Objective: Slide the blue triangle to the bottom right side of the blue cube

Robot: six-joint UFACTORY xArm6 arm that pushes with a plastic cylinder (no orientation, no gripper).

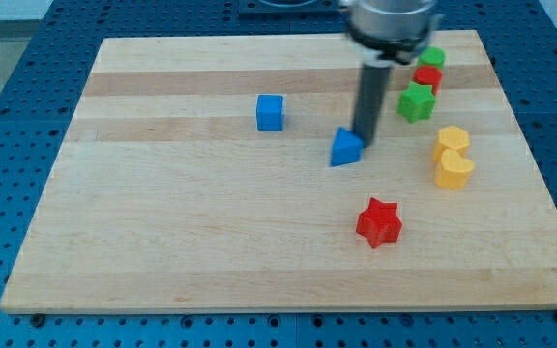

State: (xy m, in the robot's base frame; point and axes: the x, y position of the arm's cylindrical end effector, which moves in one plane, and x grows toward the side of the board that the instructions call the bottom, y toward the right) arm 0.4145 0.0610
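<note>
The blue triangle (346, 148) lies near the board's middle, right of and a little below the blue cube (270, 112). My tip (365, 141) stands right against the triangle's upper right side, touching it. The rod rises from there to the view's top. The triangle is well apart from the cube, about a cube and a half's width to its right.
A green block (431, 57), a red block (426, 76) and a green star (417, 101) stand in a column at the upper right. Two yellow blocks (452, 140) (454, 170) lie below them. A red star (379, 222) lies lower middle. The wooden board (162, 232) ends at blue pegboard.
</note>
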